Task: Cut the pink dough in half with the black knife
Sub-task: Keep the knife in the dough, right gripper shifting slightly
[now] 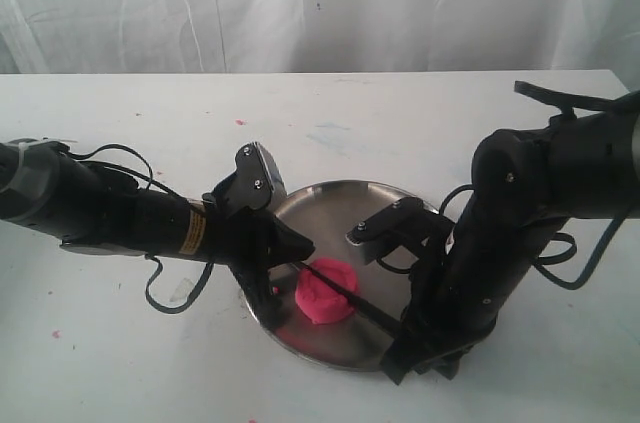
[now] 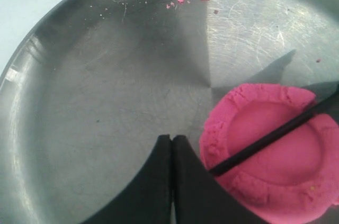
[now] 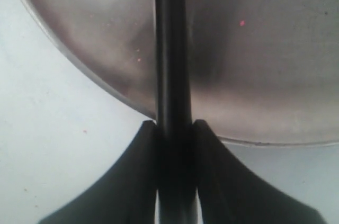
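Pink dented dough (image 2: 286,173) | black knife (image 2: 265,140) atop | right gripper (image 3: 174,124) pinching knife | left gripper (image 2: 172,138) closed

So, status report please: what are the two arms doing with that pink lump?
Right fingers shut on black knife, blade across pink dough. Dough uncut, one piece. Left fingers shut, empty, close by the blade tip.

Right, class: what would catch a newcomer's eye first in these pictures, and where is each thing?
The bright pink dough sits on the steel plate. The black knife lies across its dented top, with its handle clamped in the right gripper at the plate's rim. The left gripper, shut and empty, is beside the dough.
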Tool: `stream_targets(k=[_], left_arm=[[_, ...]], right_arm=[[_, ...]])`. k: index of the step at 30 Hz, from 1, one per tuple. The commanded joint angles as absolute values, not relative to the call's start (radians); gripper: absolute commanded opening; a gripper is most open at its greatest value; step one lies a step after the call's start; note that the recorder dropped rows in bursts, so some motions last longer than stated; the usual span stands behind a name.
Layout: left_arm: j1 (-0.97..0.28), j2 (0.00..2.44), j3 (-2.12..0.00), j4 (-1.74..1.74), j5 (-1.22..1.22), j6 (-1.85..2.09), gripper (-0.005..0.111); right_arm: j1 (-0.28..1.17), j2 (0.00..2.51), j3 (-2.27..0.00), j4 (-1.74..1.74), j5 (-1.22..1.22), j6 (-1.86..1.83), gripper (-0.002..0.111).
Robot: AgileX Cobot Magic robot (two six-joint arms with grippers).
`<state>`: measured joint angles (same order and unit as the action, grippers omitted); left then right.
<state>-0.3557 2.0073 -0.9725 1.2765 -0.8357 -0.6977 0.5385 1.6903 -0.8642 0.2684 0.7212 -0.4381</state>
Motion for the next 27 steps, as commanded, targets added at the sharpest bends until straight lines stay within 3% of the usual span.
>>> stream_targets(k=[1, 27], left_arm=[[-0.361, 2.002, -0.967, 1.294, -0.767, -0.699, 0.0], [-0.361, 2.05, -0.967, 1.322, -0.741, -0.717, 0.0]], right_arm=[[0.541, 1.69, -0.858, 0.27, 0.71, -0.437, 0.0], [0.541, 1.738, -0.858, 0.272, 0.691, -0.437, 0.0]])
